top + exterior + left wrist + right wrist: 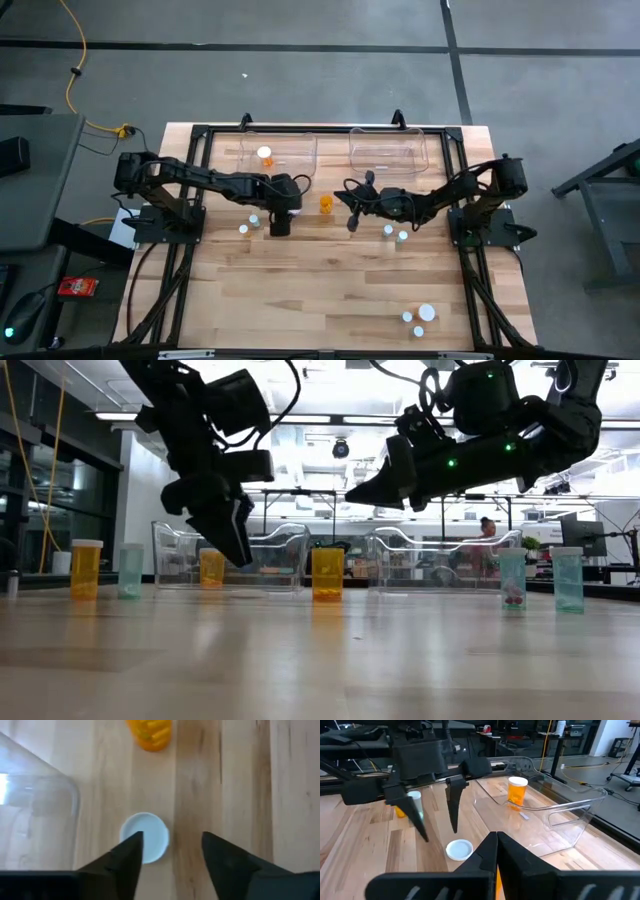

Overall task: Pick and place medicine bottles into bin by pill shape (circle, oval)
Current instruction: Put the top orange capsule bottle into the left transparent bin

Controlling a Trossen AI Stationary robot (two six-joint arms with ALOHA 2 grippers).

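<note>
Medicine bottles dot the tabletop: one orange bottle point(265, 155) stands inside the clear bin point(278, 150) at the far edge on my left, another orange bottle point(326, 204) stands on the wood between my two grippers. My left gripper point(279, 224) hangs over a loose white cap point(144, 837) just beside that bin, fingers spread and pinching nothing. My right gripper point(352, 222) hovers near the table's middle, fingers pressed together, empty. More small bottles point(395, 233) stand by my right arm.
</note>
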